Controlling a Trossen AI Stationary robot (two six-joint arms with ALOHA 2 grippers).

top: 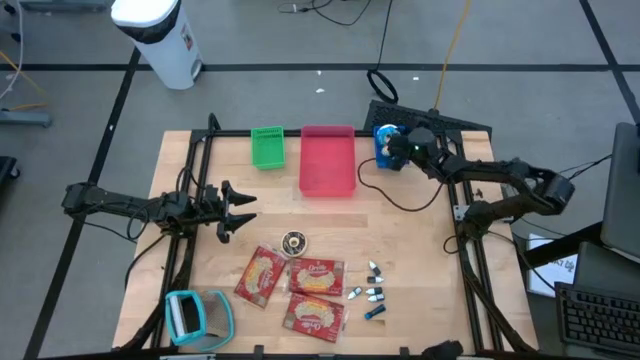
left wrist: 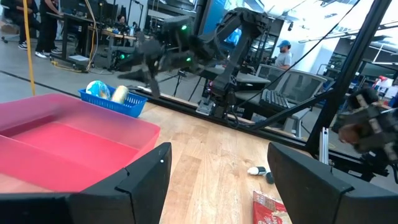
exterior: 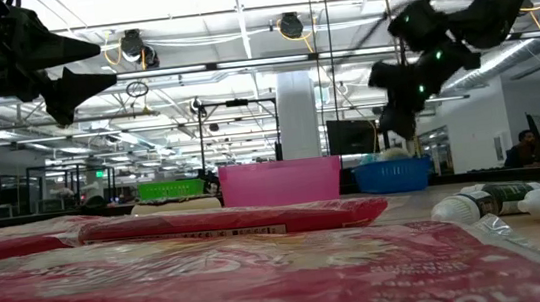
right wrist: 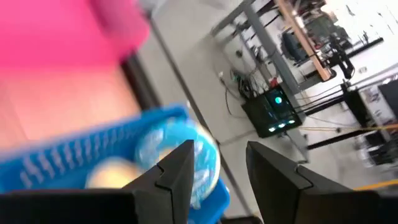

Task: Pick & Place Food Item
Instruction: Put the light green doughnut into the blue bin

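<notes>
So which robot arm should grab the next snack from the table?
Probably the left. Its gripper hangs open beside the red packets, while the right gripper is away over the blue basket.

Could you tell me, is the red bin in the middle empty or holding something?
Empty. In the high view the red bin shows only its bare floor, and the left wrist view shows the same bare inside.

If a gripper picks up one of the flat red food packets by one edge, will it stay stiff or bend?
The red packets lie flat and thin on the table, so one would probably sag if lifted by an edge. The wrapper looks glossy in the low view, so it may slip. It seems light for its area.
</notes>
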